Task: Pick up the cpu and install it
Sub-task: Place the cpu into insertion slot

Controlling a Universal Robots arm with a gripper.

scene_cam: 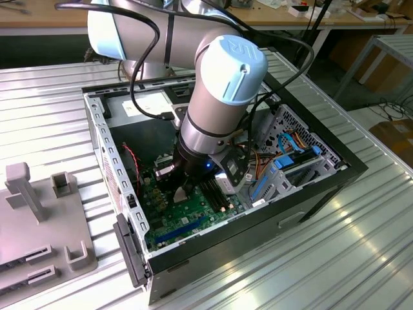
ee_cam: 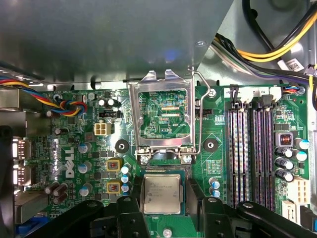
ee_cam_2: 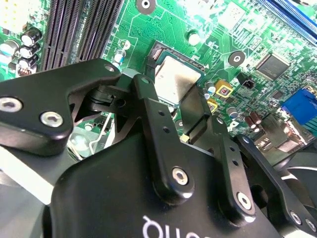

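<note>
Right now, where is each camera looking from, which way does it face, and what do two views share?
Exterior view: off the arm, high up, looking down into the open computer case; the arm reaches inside.
First wrist view: on the arm, facing straight down at the motherboard; the gripper is at the cpu.
Second wrist view: on the arm, close, slanting across the board; the gripper's black links in front.
Shared: both wrist views show the cpu and the green board around it.

In the second wrist view the gripper (ee_cam_2: 171, 94) covers the near edge of the cpu (ee_cam_2: 176, 77) and much of the motherboard (ee_cam_2: 208, 25) with its black body. In the exterior view the arm (scene_cam: 219, 84) hides the motherboard's middle.
</note>
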